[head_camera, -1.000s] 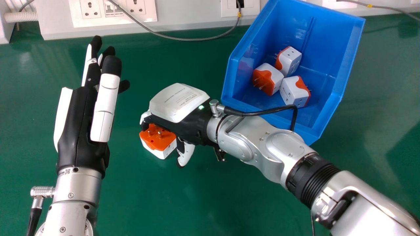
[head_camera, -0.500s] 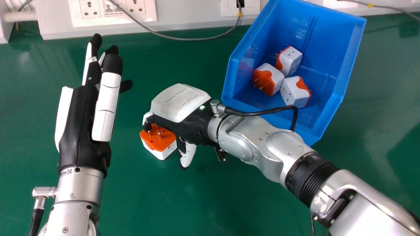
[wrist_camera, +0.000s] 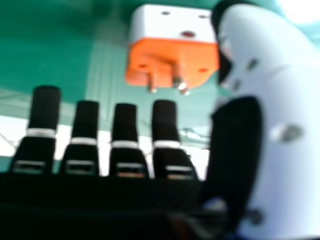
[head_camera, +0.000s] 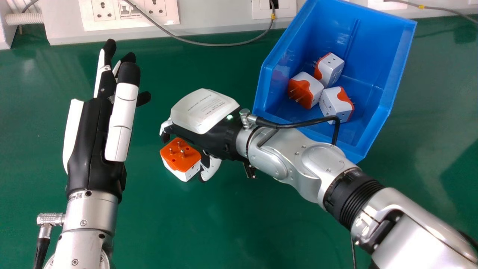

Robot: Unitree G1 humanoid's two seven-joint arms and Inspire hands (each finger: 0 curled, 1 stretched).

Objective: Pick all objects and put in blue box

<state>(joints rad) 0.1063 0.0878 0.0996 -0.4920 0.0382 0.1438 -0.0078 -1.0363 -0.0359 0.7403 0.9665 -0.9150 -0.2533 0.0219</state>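
One blocky plug adapter (head_camera: 179, 158) of white plastic, its upward face orange with three metal pins standing up, sits on the green desk (head_camera: 239, 224). It lies at the gap between the fingers and thumb of the right robot hand (head_camera: 209, 125), which is open with its fingers slightly bent, the thumb close beside the adapter. Three orange-and-white adapters (head_camera: 305, 89) lie in the blue plastic box (head_camera: 392, 74), and the left robot hand (head_camera: 91, 142) is open at the view's left.
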